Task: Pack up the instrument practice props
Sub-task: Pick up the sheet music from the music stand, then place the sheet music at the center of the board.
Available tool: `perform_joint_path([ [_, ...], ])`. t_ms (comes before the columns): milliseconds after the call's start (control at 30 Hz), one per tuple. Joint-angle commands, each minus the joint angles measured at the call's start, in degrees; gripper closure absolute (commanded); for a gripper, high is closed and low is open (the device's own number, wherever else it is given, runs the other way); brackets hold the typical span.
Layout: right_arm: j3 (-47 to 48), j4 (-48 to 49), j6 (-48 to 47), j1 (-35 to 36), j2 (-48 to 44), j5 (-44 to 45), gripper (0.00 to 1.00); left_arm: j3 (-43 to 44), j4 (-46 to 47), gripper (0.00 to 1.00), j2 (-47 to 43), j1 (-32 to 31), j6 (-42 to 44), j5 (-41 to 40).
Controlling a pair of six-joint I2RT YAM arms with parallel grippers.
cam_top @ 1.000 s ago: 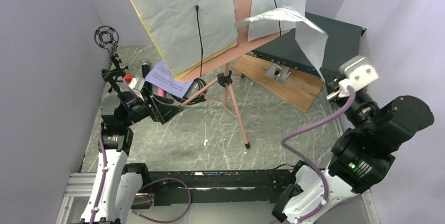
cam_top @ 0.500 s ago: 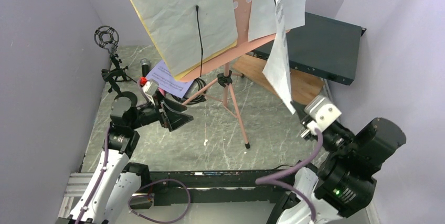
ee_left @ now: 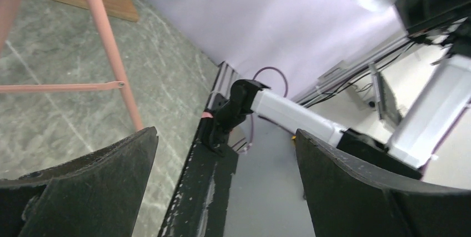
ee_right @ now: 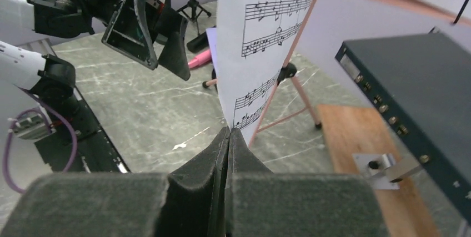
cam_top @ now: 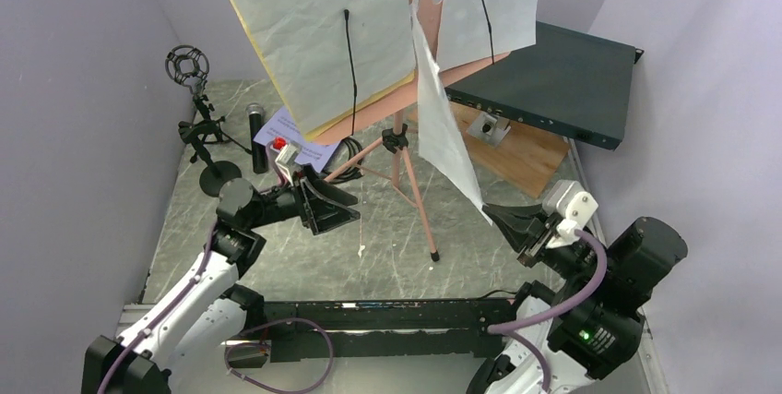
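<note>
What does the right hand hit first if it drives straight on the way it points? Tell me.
The right hand, shut on a sheet-music page, points toward the pink stand's tripod legs. Past the page it holds, a leg looks first in line, though depth is unclear.

Thin matt paper sheet; scuffed marbled tabletop; board looks wooden.

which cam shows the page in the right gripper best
Right wrist: the sheet-music page faces it, staves readable, pinched by the right gripper. Top external shows it nearly edge-on; left wrist shows nothing clear.
</note>
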Motion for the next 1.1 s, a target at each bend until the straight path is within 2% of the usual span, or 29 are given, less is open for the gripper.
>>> perform_joint_path([
  [0, -6.8, 10.7, 10.9, 0.2, -2.8, -6.6, 1.00, -2.6, 21.7, 0.01, 2.5, -1.3, -14.1, -0.4],
  [67, -8.3, 9.3, 10.3, 0.2, -3.3, -6.7, 1.00, -3.2, 24.0, 0.00, 2.7, -2.6, -14.2, -2.4],
  [200, -8.9, 4.2, 5.9, 0.2, -4.0, -6.7, 1.00, -1.8, 19.3, 0.01, 3.2, -6.5, -7.6, -6.7],
  [400, -11.1, -0.9, 3.5, 0.3, -5.5, -6.6, 1.00, 0.9, 21.8, 0.01, 10.1, -11.2, -3.5, -10.6],
  [733, -19.3, -5.4, 0.5, 0.7, -10.5, -3.5, 1.00, 3.7, 39.9, 0.01, 23.2, -15.0, -8.9, -13.0],
  [1067, -28.4, -4.8, -0.5, 1.2, -15.4, -1.3, 1.00, 5.3, 42.9, 0.02, 27.4, -16.4, -12.3, -14.2],
])
